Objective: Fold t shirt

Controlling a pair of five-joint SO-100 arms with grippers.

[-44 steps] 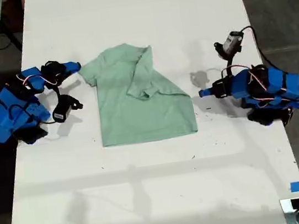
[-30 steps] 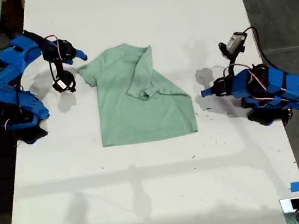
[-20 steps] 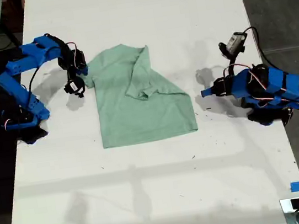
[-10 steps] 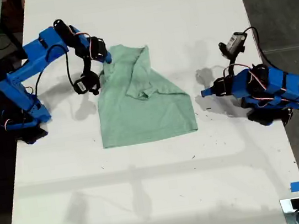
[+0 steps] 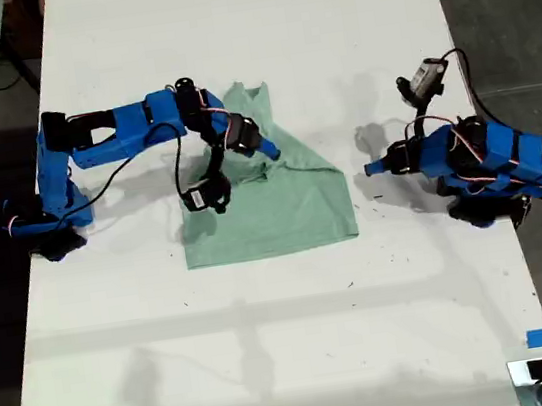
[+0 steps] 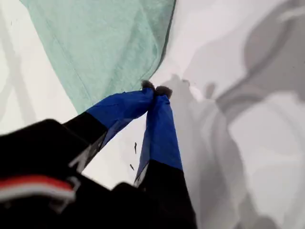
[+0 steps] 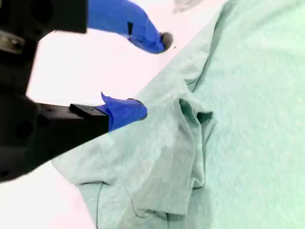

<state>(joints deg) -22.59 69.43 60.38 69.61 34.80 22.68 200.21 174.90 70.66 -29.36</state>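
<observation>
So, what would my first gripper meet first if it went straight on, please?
Probably the corner of the shirt, just beyond my first gripper; its height over the table is unclear.

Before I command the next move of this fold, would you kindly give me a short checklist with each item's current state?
1. My second gripper is open above the pale mint-green soft cloth T-shirt: ok.
2. Cloth is free of its fingers: ok; both blue fingertips are clear of it.
3. My first gripper is shut, empty and off the shirt, over the white table: ok.
4. Shirt lies flat: not ok; it is bunched in the middle.
5. Bottom hem is straight in the exterior view: ok.
</observation>
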